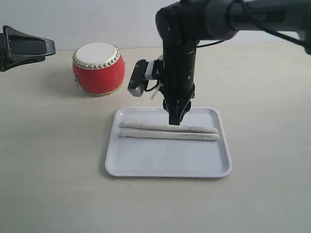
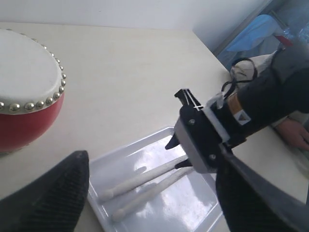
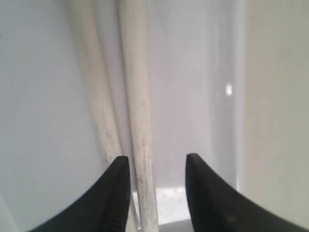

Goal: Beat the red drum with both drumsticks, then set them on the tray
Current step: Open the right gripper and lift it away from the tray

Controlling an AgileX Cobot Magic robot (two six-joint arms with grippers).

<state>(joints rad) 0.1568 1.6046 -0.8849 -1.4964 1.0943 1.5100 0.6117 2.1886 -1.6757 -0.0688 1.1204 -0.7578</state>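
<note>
On the tray (image 1: 165,167), toward its far rim: both drumsticks (image 1: 167,132), side by side. Over the tray: right gripper (image 1: 176,120), jaws parted astride one stick, pinching nothing. Well off the tray, past the red drum (image 1: 98,69): left gripper (image 1: 47,51), spread, empty. Placing appears complete; only withdrawal looks left.

worktop (image 1: 43,184): pale beige | wall (image 1: 112,22): plain white (meets the worktop's far edge) | light: soft, faint shadows | blue fabric (image 2: 253,36): beyond one corner
</note>
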